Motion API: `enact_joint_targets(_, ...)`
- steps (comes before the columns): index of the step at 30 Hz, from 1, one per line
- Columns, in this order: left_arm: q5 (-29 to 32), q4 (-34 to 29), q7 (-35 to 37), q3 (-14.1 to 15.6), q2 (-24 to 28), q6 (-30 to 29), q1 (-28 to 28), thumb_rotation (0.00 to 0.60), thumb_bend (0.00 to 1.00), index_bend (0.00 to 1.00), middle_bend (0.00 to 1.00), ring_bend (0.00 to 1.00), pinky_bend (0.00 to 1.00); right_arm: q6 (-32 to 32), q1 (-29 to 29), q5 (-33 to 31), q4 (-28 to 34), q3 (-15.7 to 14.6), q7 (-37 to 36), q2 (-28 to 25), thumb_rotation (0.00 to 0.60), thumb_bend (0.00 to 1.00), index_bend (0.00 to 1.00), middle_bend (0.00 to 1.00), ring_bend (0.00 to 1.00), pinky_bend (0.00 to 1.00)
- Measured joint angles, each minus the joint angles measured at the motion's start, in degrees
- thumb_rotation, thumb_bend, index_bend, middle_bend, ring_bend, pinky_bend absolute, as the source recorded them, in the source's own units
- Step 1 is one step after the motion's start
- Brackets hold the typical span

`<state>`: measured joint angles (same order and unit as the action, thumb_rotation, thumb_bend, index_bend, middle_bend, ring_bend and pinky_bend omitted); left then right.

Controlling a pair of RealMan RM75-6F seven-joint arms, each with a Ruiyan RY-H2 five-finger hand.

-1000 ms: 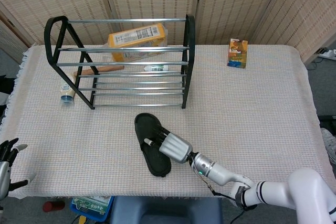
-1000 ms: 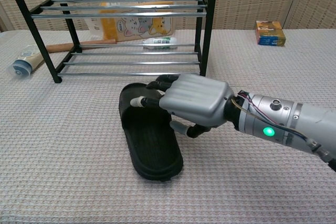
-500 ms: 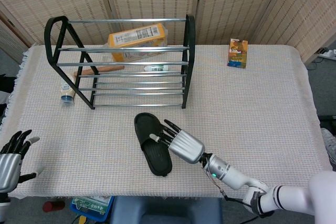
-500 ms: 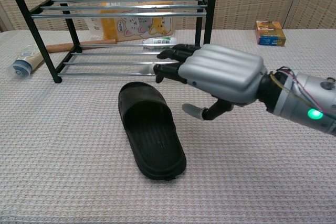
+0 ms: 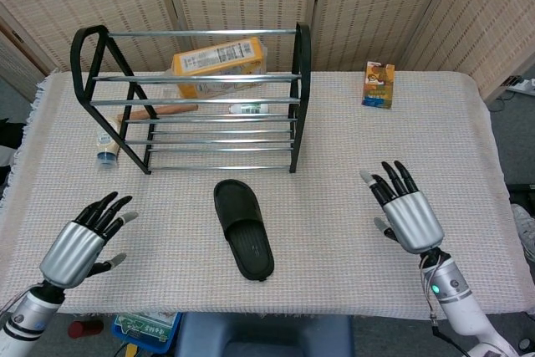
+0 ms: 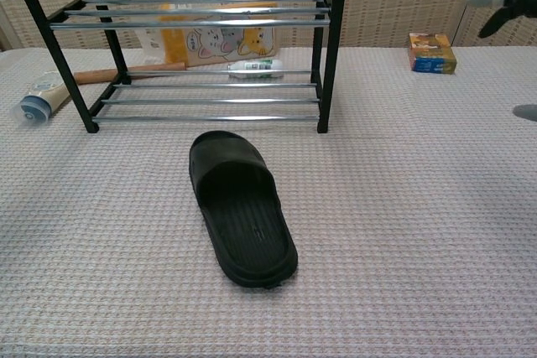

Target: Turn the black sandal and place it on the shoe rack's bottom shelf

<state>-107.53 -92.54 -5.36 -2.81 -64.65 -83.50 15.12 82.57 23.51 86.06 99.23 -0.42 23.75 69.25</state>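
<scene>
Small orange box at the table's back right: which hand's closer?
Right. The right hand is open, in front of the small orange box; the left hand hovers open across the table at the front-left.

Matt rubbery sandal (image 5: 243, 227) (ridged footbed) — woven tablecloth (image 5: 393, 156)

Left hand (image 5: 79, 244) spread; right hand (image 5: 407, 211) likewise — empty.

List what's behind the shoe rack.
Behind the shoe rack: a yellow box, a wooden stick, a small white tube. Rack bars cover parts of each; labels unreadable.
</scene>
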Motion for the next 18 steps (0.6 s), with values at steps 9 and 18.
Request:
enact_joint_targets(9, -10.6, -1.1, -2.8, 0.7, -2.4, 9.4, 10.9, 0.6, 0.12, 0.24, 0.12, 0.09, 0.26, 4.4, -7.5, -3.4, -0.2, -0.7, -6.2, -3.5, 0.6, 0.19, 0.0, 0.2, 0.03, 0.0)
enact_joint_targets(18, -10.1, -5.2, -5.9, -0.8, -4.3, 26.5, 22.2, 0.6, 0.12, 0.19, 0.13, 0.09, 0.26, 5.2, -10.6, -3.7, -2.1, 0.3, -9.5, -4.4, 0.6, 0.19, 0.0, 0.2, 0.03, 0.0)
